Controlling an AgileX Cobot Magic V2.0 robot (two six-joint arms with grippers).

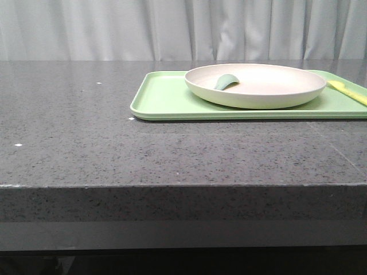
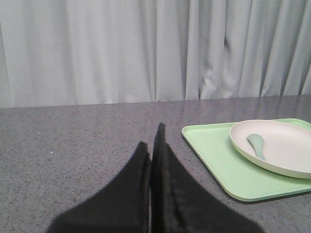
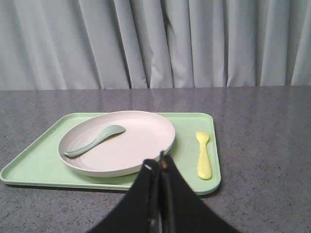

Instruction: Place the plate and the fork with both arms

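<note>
The cream-white plate [image 1: 255,85] sits on a light-green tray [image 1: 166,100] at the right of the table, with a grey-green spoon [image 1: 225,81] lying in it. The pale-yellow fork [image 1: 347,90] lies on the tray just right of the plate. The right wrist view shows the plate [image 3: 126,145], spoon [image 3: 95,140] and fork [image 3: 203,154] on the tray [image 3: 39,160]. My right gripper [image 3: 156,165] is shut and empty, held up and back from the tray and plate. My left gripper [image 2: 151,141] is shut and empty over bare table, left of the tray [image 2: 214,155] and plate [image 2: 286,145]. Neither gripper shows in the front view.
The table top [image 1: 74,132] is dark speckled stone with its front edge [image 1: 172,186] near the camera. A grey curtain [image 1: 114,28] hangs behind the table.
</note>
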